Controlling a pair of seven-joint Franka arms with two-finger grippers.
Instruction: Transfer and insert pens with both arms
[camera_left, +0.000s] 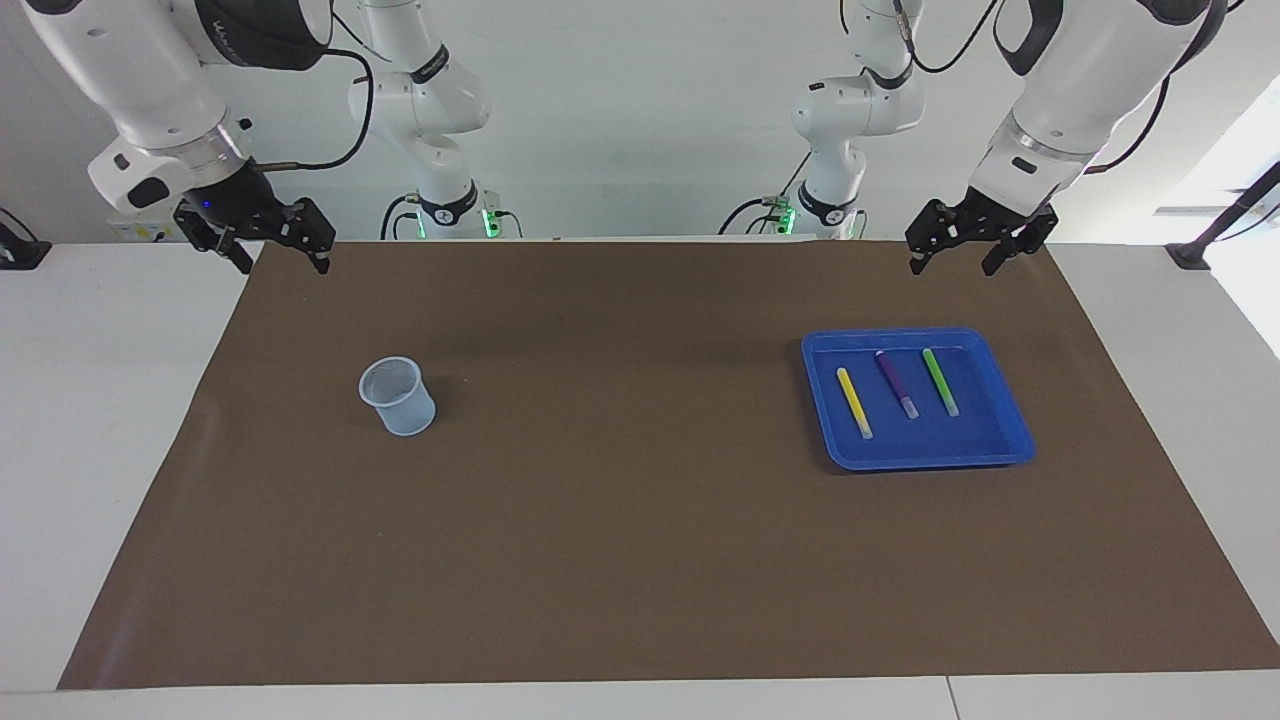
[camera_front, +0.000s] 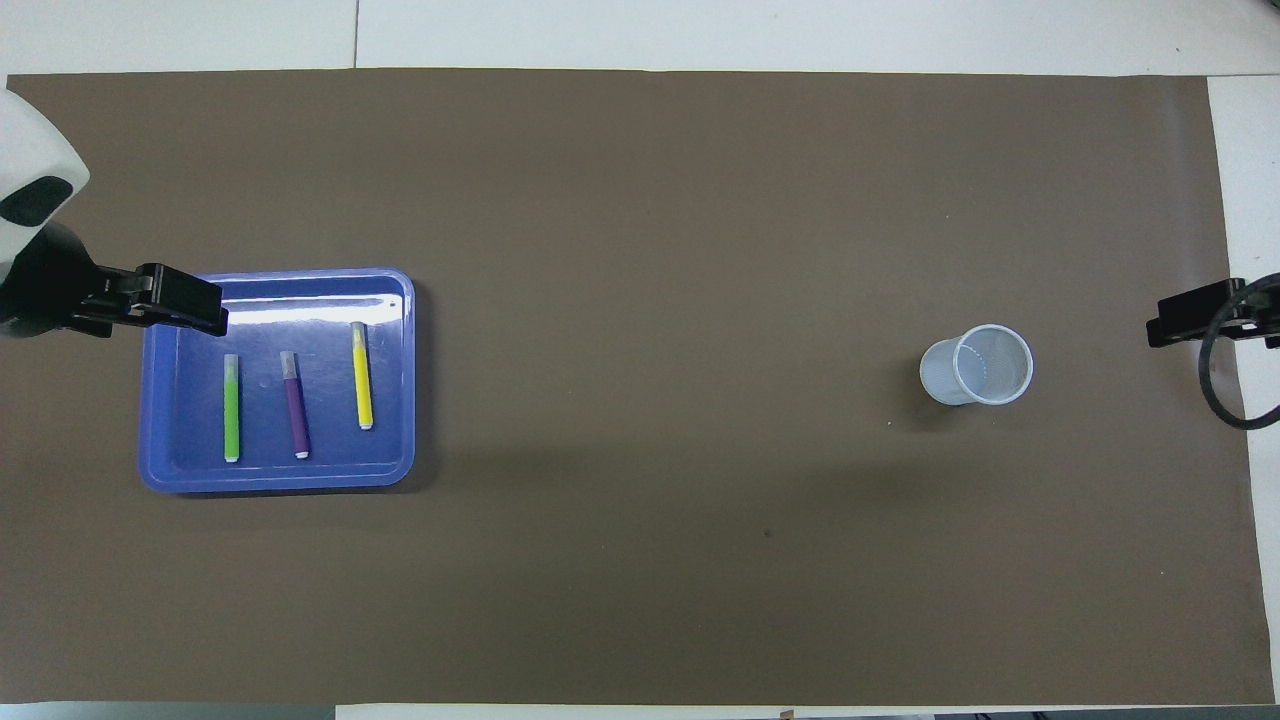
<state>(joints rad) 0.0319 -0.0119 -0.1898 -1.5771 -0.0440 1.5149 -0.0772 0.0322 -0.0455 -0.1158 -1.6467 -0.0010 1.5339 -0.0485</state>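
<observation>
Three pens lie side by side in a blue tray (camera_left: 920, 462) toward the left arm's end: yellow (camera_left: 854, 402), purple (camera_left: 896, 383), green (camera_left: 940, 382). In the overhead view the green (camera_front: 231, 407), purple (camera_front: 295, 404) and yellow (camera_front: 362, 375) pens lie in the tray (camera_front: 275, 478). My left gripper (camera_left: 955, 262) hangs open and empty in the air over a corner of the tray; it shows in the overhead view (camera_front: 205, 305). My right gripper (camera_left: 282, 260) hangs open and empty over the mat's right edge, its tip in the overhead view (camera_front: 1165, 328).
A pale mesh cup (camera_left: 398, 397) stands upright on the brown mat (camera_left: 620, 520) toward the right arm's end, also in the overhead view (camera_front: 978, 364). Two slimmer white arms with green lights (camera_left: 450, 205) stand by the wall. White tabletop borders the mat.
</observation>
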